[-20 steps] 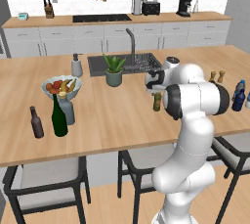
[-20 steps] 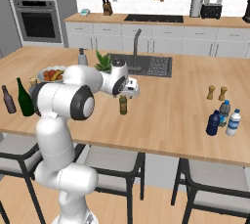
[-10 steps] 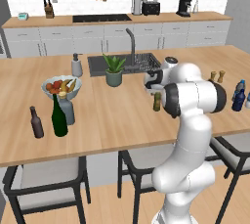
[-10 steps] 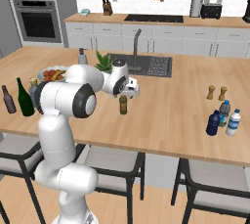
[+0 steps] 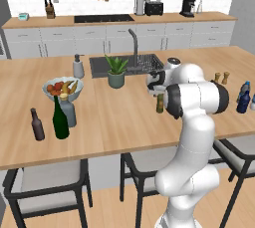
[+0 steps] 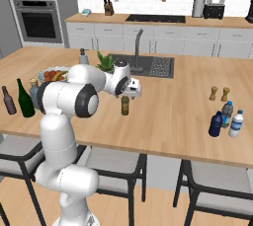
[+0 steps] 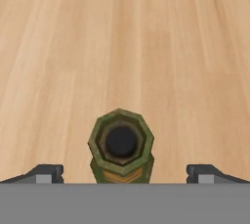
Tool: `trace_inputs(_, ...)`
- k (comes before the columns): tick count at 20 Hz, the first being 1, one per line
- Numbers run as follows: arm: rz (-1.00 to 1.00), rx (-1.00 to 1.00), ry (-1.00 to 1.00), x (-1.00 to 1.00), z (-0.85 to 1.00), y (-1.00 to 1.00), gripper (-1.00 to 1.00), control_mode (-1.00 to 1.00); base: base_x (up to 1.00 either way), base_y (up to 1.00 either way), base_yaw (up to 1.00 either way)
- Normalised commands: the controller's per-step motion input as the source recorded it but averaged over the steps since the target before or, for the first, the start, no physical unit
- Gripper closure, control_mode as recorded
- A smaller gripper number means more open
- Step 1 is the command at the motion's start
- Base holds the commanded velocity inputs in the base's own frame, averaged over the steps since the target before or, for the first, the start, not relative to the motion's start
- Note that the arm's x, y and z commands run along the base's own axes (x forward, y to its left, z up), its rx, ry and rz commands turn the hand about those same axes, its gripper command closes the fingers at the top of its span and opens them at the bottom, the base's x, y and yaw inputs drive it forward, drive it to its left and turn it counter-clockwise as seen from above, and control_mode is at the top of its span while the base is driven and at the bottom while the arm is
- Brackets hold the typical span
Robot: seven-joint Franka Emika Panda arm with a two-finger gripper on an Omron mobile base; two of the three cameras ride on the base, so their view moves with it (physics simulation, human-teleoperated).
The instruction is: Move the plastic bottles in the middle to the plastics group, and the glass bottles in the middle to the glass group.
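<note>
The gripper (image 7: 122, 174) hangs right above the small slim amber-olive beer bottle (image 6: 125, 105), jaws spread wide, one dark fingertip (image 7: 44, 173) on each side of the bottle's mouth and touching nothing. That bottle stands upright and alone in the middle of the long wooden island counter (image 6: 173, 121), with bare wood all round it and plenty of open room toward the near edge. Behind it, farther off, lie the dark sink (image 5: 127, 64) and a potted green plant (image 5: 116, 71).

Compared with a second ago, nothing much has shifted: the arm holds the same pose over the bottle, jaws just as wide.

Counting now. On the left end: one tall dark green wine bottle (image 5: 60, 119), one small dark brown bottle (image 5: 36, 124), one squat grey-blue flask (image 5: 68, 111), close together near a fruit bowl (image 5: 62, 88). On the right end: one small dark navy-blue bottle (image 6: 215, 124), one light blue water bottle with dark cap (image 6: 227, 114), one pale bottle (image 6: 236, 124), clustered, with two small brown shakers (image 6: 219, 93) just beyond. One soap dispenser (image 5: 78, 66) beside the sink.
</note>
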Motion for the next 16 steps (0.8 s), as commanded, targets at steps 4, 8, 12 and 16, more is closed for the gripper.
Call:
trace_inputs(4,0.0,0.0,0.0,0.0,0.01,0.0,-1.0,-1.0,0.0,0.0,0.0)
trace_inputs(8,0.0,0.0,-0.03,0.0,0.06,0.0,-1.0,-1.0,0.0,0.0,0.0)
trace_inputs(12,0.01,0.0,-0.09,0.0,0.06,0.0,-1.0,-1.0,0.0,0.0,0.0)
trace_inputs(16,0.0,0.0,-0.11,-0.03,0.05,0.0,-1.0,-1.0,0.0,0.0,0.0)
